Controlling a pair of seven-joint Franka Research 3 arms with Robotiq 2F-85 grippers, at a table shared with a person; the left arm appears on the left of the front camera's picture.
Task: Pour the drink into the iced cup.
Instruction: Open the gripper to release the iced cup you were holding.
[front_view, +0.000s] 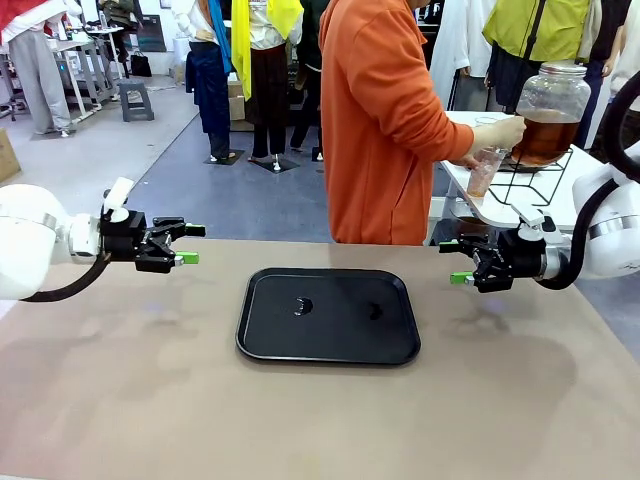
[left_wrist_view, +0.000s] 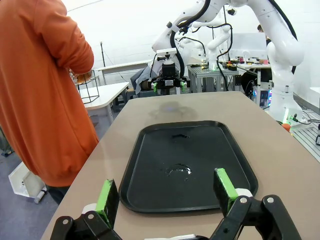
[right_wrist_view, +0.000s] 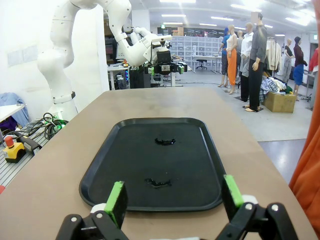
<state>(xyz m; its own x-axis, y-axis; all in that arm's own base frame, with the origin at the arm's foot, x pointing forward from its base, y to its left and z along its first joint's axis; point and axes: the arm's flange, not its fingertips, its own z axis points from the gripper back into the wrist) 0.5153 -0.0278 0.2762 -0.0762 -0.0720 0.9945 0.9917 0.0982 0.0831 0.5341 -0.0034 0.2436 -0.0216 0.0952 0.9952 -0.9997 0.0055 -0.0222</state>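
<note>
Half the cup (front_view: 486, 170) (person's hand (front_view: 503, 133)) is hidden.

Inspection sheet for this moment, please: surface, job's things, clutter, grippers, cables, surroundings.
Surface: tan table bearing a black rectangular plastic tray, with two small wet marks on it.
Job's things: amber drink in a large clear glass dispenser jar on a white side table; the person's hand holds a clear plastic cup at it.
Clutter: nothing seen.
Grippers: left gripper open; right gripper open; both hold nothing.
Cables: black hoses on both wrists.
Surroundings: person in orange top.
</note>
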